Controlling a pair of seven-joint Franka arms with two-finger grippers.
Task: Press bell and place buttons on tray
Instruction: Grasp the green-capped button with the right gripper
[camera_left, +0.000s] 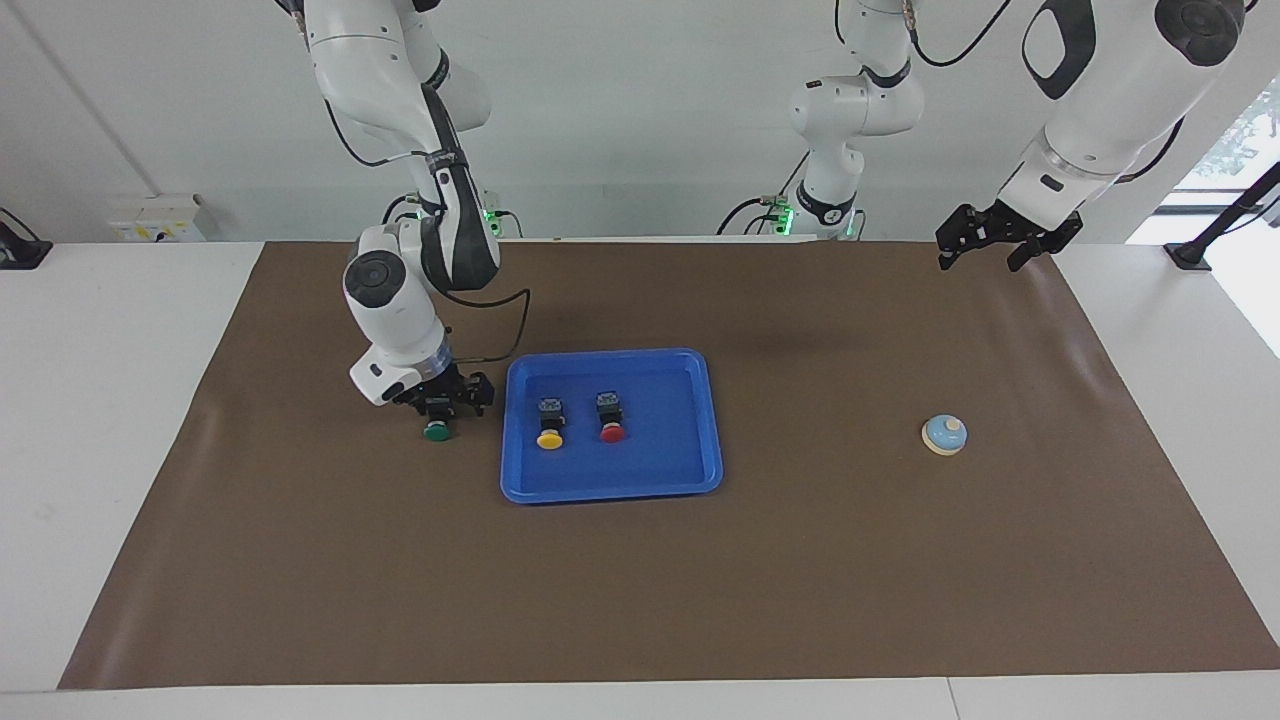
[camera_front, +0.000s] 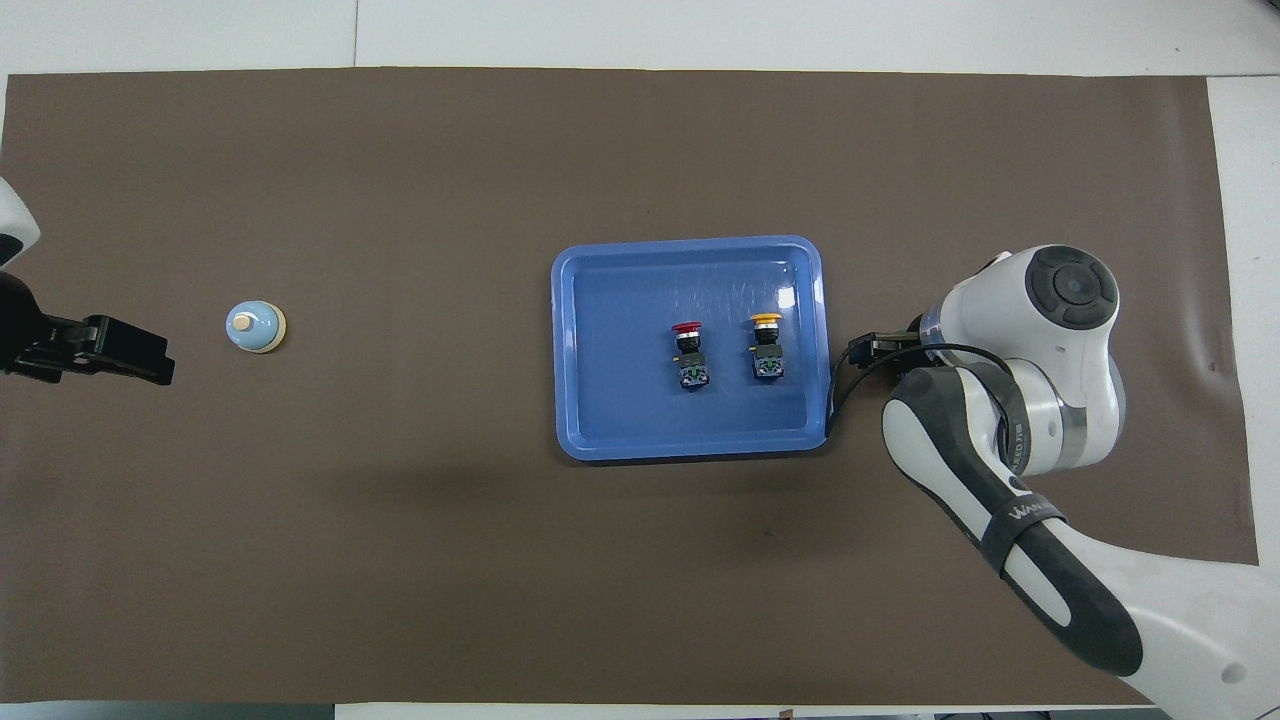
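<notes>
Green button (camera_left: 436, 431) sits on the bench just beside the tray (camera_left: 612, 488), at the right arm's end; yellow button (camera_left: 549, 437) and red button (camera_left: 612, 432) already lie in the tray. Right gripper (camera_left: 443, 403) is right over the green one's black body, cap pointing away from the robots; fingers apart, straddling it, not clamped as far as I can judge. Left gripper (camera_left: 982, 243) waits up high, fingers apart, holding nothing, bell (camera_left: 944, 434) well clear of it
</notes>
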